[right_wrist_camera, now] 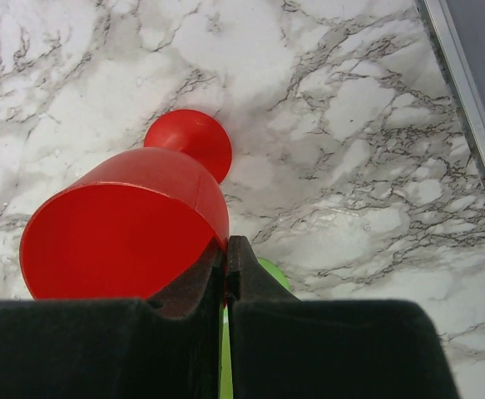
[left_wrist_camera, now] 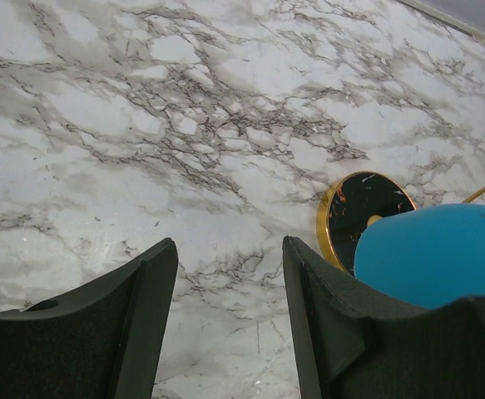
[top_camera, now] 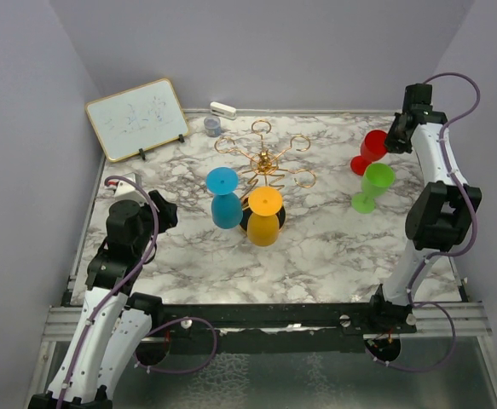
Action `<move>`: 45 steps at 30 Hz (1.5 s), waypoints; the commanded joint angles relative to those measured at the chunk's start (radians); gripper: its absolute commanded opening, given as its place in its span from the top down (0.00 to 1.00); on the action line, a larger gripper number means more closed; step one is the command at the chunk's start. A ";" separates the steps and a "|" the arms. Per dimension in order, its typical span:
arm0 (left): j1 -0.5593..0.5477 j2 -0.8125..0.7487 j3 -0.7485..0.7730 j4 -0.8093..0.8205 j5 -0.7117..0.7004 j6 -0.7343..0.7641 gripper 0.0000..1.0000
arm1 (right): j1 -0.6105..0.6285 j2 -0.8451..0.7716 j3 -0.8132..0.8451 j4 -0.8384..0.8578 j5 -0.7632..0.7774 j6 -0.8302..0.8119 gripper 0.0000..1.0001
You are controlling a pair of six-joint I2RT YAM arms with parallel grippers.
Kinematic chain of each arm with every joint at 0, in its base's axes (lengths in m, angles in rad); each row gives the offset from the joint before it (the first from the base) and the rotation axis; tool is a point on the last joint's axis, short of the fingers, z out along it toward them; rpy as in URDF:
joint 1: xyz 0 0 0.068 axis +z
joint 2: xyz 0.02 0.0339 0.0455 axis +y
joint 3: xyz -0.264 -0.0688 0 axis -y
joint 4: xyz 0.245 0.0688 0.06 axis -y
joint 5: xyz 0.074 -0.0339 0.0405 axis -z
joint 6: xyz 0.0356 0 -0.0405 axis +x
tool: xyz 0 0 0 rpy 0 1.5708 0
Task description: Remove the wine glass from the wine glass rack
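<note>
The gold wire wine glass rack (top_camera: 266, 160) stands mid-table; its black base shows in the left wrist view (left_wrist_camera: 354, 214). A blue wine glass (top_camera: 224, 200) and a yellow wine glass (top_camera: 264, 217) hang upside down on its near arms. My right gripper (top_camera: 395, 138) is at the far right, shut on the rim of a red wine glass (right_wrist_camera: 126, 224), whose foot is toward the table. A green wine glass (top_camera: 373, 184) stands just in front of it. My left gripper (left_wrist_camera: 230, 253) is open and empty over bare marble, left of the blue glass (left_wrist_camera: 433, 249).
A small whiteboard (top_camera: 137, 118) leans at the back left. A grey cup (top_camera: 212, 126) and a white eraser (top_camera: 222, 109) sit at the back edge. The table's metal rail (right_wrist_camera: 467, 108) runs close to the right of the red glass.
</note>
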 commanded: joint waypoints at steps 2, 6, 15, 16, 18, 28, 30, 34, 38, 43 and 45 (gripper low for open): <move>0.003 -0.005 -0.005 -0.001 0.031 0.020 0.44 | -0.008 0.023 0.001 0.037 0.015 0.013 0.99; 0.004 -0.005 -0.005 -0.001 0.032 0.020 0.44 | -0.008 0.026 0.003 0.036 0.000 0.012 0.97; 0.003 -0.003 -0.005 -0.002 0.034 0.021 0.44 | -0.008 -0.060 0.054 0.020 -0.063 0.020 0.65; 0.004 -0.003 -0.005 -0.001 0.033 0.020 0.44 | -0.008 -0.076 0.065 0.014 -0.069 0.023 0.63; 0.003 -0.004 -0.005 -0.001 0.030 0.019 0.44 | -0.008 -0.110 0.091 0.001 -0.086 0.026 0.62; 0.003 -0.007 -0.006 -0.004 0.015 0.013 0.44 | -0.007 -0.485 -0.100 0.125 -0.616 0.146 0.46; 0.003 -0.006 -0.005 -0.005 0.011 0.012 0.44 | 0.000 -0.573 -0.234 0.190 -0.848 0.202 0.45; 0.003 -0.004 -0.005 -0.006 0.008 0.008 0.45 | 0.062 -0.724 -0.391 0.250 -1.099 0.270 0.43; 0.004 -0.008 -0.006 -0.008 0.000 0.004 0.44 | 0.145 -0.854 -0.483 0.238 -1.175 0.306 0.39; 0.003 -0.018 -0.006 -0.012 -0.017 -0.005 0.44 | 0.282 -0.951 -0.573 0.266 -1.148 0.399 0.38; 0.003 -0.021 -0.006 -0.012 -0.022 -0.005 0.44 | 0.334 -0.975 -0.607 0.277 -1.119 0.430 0.39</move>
